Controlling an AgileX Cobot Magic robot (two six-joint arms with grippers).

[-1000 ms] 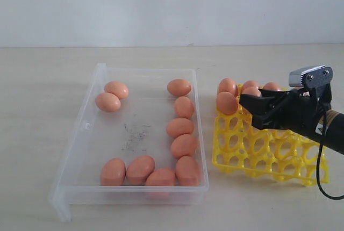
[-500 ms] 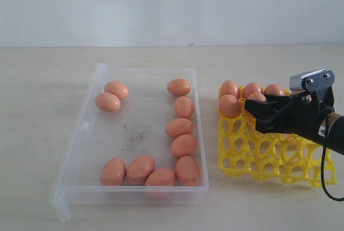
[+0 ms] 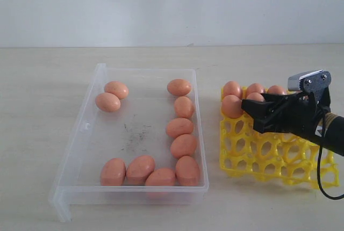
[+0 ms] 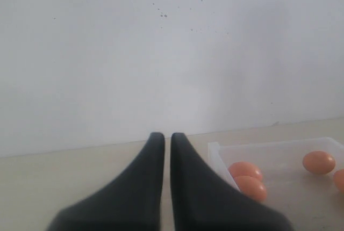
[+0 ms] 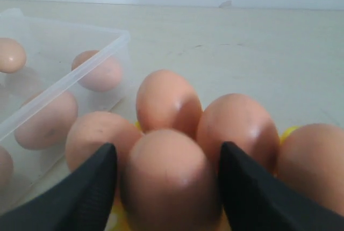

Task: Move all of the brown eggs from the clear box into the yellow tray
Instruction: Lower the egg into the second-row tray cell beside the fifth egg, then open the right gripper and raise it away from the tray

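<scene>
1. Pale wall (image 3: 172, 5) stands behind a light beige table (image 3: 32, 134), on which everything rests.
2. At the right of the exterior view, the right gripper (image 3: 250, 107) reaches over the far end of the yellow tray (image 3: 279, 161). In the right wrist view its black fingers (image 5: 91, 188) stand spread on either side of one egg (image 5: 169, 177). They flank it closely, but I cannot tell whether they press it or stand just clear.
3. That egg is one of the brown eggs (image 3: 232, 106) clustered at the tray's far end, on the side nearest the clear box (image 3: 80, 150). Five eggs show there, packed against one another. The cups nearer the camera hold none.
4. A black cable (image 3: 321, 177) loops down from the right arm past the tray's outer edge.
5. The clear box lies just beside the tray, on the left, not touching it. Ten brown eggs lie inside: five in a line along the wall next to the tray, three more along the near wall, and two touching each other at the far left corner. Dark specks (image 3: 134, 134) dot the bare floor in the middle.
6. The left gripper (image 4: 167, 150) appears only in its own wrist view. Its two dark fingers are pressed almost together with just a thin slit between, holding nothing, and a corner of the box lies beyond them.
</scene>
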